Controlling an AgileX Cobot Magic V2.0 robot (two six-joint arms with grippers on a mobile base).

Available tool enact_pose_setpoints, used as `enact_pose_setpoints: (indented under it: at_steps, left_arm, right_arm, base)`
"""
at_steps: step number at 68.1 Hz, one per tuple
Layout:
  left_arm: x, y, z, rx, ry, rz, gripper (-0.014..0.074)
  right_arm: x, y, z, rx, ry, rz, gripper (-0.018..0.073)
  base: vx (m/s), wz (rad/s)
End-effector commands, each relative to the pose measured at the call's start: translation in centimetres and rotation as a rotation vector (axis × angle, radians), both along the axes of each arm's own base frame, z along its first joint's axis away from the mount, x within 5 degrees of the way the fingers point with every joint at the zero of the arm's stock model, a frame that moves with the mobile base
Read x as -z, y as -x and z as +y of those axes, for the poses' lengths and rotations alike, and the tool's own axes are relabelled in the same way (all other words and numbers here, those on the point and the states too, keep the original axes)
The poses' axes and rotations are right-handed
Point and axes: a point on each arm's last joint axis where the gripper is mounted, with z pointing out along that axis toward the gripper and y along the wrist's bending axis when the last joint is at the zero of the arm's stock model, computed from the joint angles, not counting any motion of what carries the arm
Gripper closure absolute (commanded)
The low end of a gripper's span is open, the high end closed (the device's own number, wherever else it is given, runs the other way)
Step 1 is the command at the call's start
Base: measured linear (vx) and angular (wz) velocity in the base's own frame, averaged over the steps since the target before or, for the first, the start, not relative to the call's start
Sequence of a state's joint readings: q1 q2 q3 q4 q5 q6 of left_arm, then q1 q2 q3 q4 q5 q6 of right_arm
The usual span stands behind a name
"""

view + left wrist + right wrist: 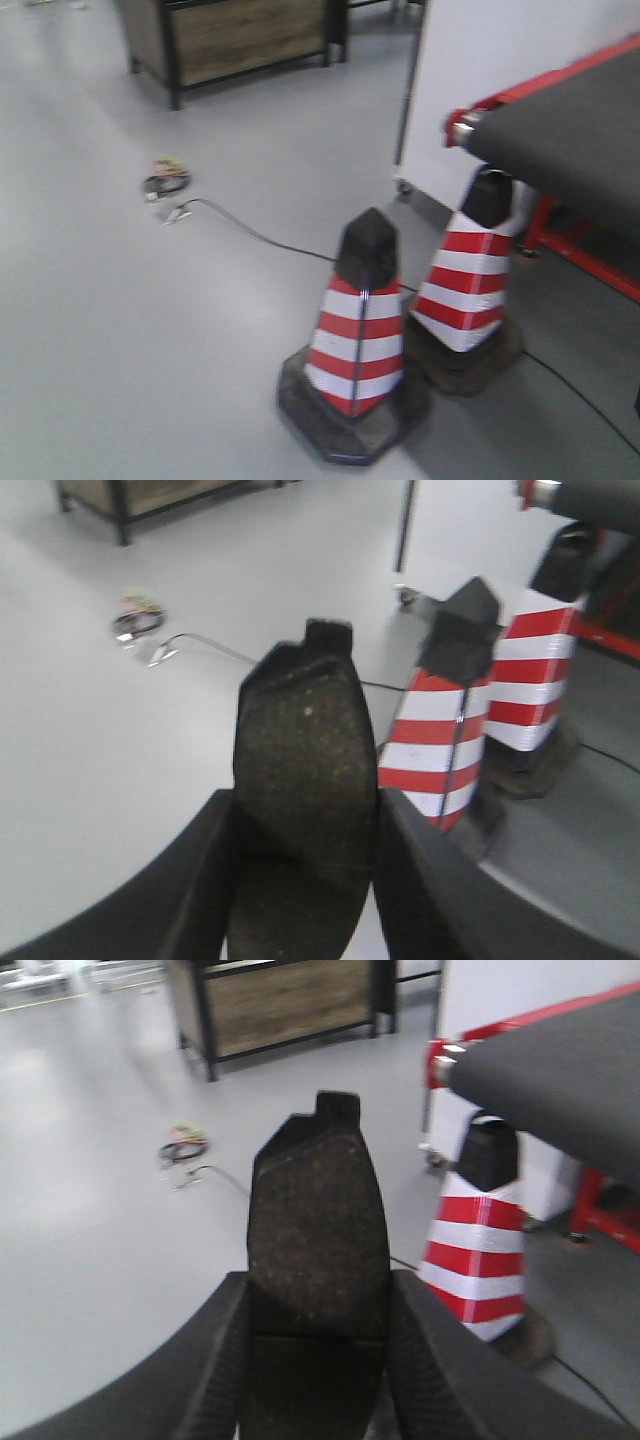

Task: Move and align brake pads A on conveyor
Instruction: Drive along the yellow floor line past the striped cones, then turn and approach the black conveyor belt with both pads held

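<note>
Conveyor (570, 130) cut off at frame edge: matte black belt, red rim. Striped cones (357, 330) beside it. Left hand (305, 800) pinches a brake pad (300, 730), right hand (320, 1280) a second pad (318, 1200). Both upright, gritty speckled faces, lower ends hidden between fingers, off the belt.

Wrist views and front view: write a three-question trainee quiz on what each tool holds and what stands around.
1. True or false: the left tool clamps one brake pad and the right tool clamps another.
2. Pick one: the striped cones on the floor number A one, B two, C three.
3. Fill the gap: the conveyor has edge stripes coloured ___.
Key: 1 true; 2 B; 3 red.
</note>
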State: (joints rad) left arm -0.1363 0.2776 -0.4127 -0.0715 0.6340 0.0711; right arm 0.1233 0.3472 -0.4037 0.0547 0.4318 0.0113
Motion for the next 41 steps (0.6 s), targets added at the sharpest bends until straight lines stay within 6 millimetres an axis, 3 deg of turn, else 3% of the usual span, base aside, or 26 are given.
enact_pose_setpoints:
  at_steps: [1, 41]
  left_arm:
    - [-1.65, -0.25, -0.04, -0.006, 0.035, -0.110, 0.0603]
    - [-1.65, -0.25, -0.04, -0.006, 0.035, -0.110, 0.0603]
  right_arm:
    - [-1.87, -0.25, -0.06, 0.007, 0.000, -0.124, 0.0566]
    - [-1.87, -0.25, -0.06, 0.007, 0.000, -0.124, 0.0566]
  base:
    - [0.17, -0.83]
    - [0.16, -0.81]
